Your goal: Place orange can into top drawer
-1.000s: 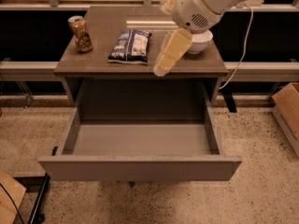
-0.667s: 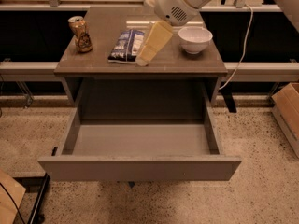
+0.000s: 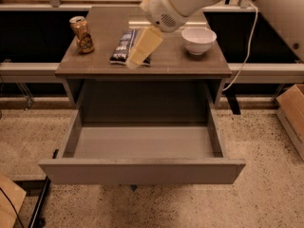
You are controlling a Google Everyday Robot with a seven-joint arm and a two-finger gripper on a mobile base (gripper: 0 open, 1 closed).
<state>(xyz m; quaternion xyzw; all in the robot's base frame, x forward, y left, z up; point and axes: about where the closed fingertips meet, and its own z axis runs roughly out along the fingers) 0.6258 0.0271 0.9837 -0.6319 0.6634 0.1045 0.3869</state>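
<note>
Speckled terrazzo floor [image 3: 266,194]; brown table [image 3: 183,63]; cardboard box [image 3: 292,109].

1 orange can [image 3: 81,34]: a small orange-gold drink can with a silver top and a dark round emblem, body slightly dented. It stands upright near the left edge of the brown table [image 3: 190,63].

1 top drawer [image 3: 142,171]: wide, shallow and grey, with a plain flat front panel. It is pulled out below the tabletop, interior floor exposed.

The gripper [image 3: 135,58] hangs over the table's middle front, well apart from the can.
</note>
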